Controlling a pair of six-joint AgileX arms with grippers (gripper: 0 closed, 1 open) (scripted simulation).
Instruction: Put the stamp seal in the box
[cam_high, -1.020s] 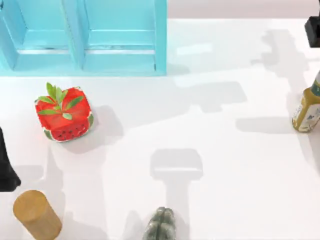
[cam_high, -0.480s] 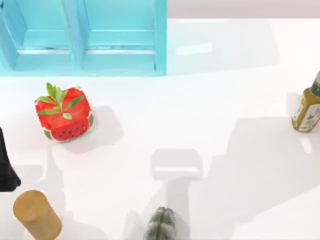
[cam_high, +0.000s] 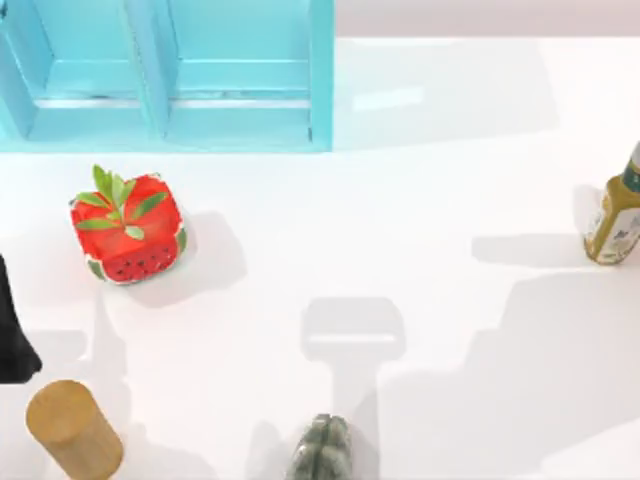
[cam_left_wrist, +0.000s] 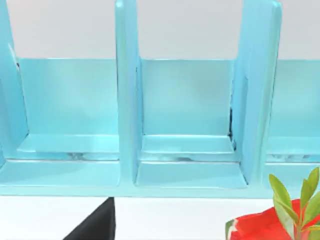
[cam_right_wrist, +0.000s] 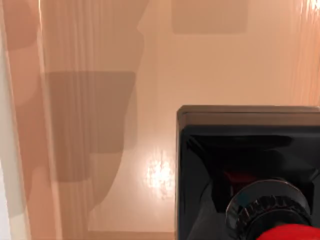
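The stamp seal (cam_right_wrist: 240, 165) is close up in the right wrist view: a black square base with a metal ring and a glossy red knob, over a pale surface crossed by shadows. I cannot tell whether anything holds it. The light-blue box (cam_high: 320, 90) with upright dividers stands at the table's back left, and its open compartments (cam_left_wrist: 127, 100) face the left wrist camera. My left arm (cam_high: 12, 335) is parked at the table's left edge. A black part of my left gripper (cam_left_wrist: 95, 225) shows in front of the box.
A red watermelon-patterned cube (cam_high: 128, 232) with green leaves lies in front of the box. A wooden cylinder (cam_high: 72, 428) stands at the front left, a green ribbed object (cam_high: 320, 450) at the front middle, and an olive-yellow bottle (cam_high: 615, 215) at the right edge.
The black part of my right arm at the top view's back right corner has left the picture. A broad shadow has slid toward the front right of the table. The objects have stayed put.
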